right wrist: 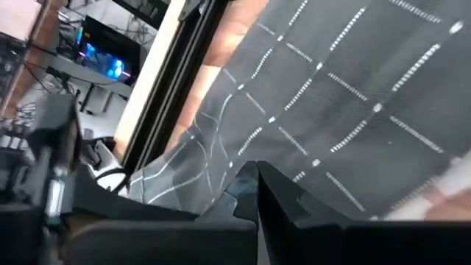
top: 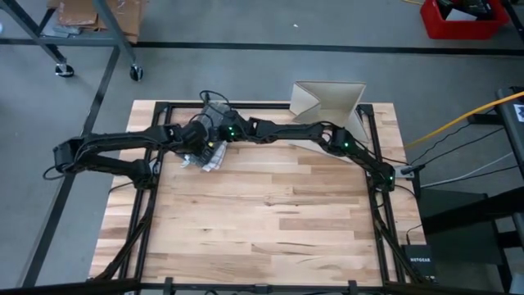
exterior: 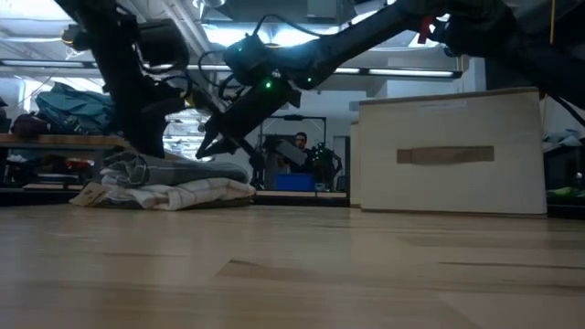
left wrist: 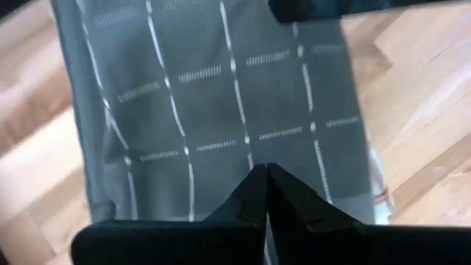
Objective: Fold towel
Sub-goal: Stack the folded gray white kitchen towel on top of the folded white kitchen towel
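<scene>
both grippers — left gripper (left wrist: 263, 193), right gripper (right wrist: 254, 193) — are closed and empty just above the soft, limp towel (top: 206, 156), near the tabletop's far-left corner.

Both arms stretched in toward the far left of the table, wrists nearly meeting there. Left arm reaching in from the left edge, elbow low, forearm running rightward to its wrist. Left gripper (left wrist: 265, 193) with fingers pressed tight together, tips meeting in a point, nothing seen pinched between them from its own wrist camera. Right arm extended long across from the right side, green light glowing at the wrist, angled downward in the low view. Right gripper (right wrist: 254, 184) likewise closed, fingertips touching, pointing down at a slant (exterior: 208, 149).
</scene>
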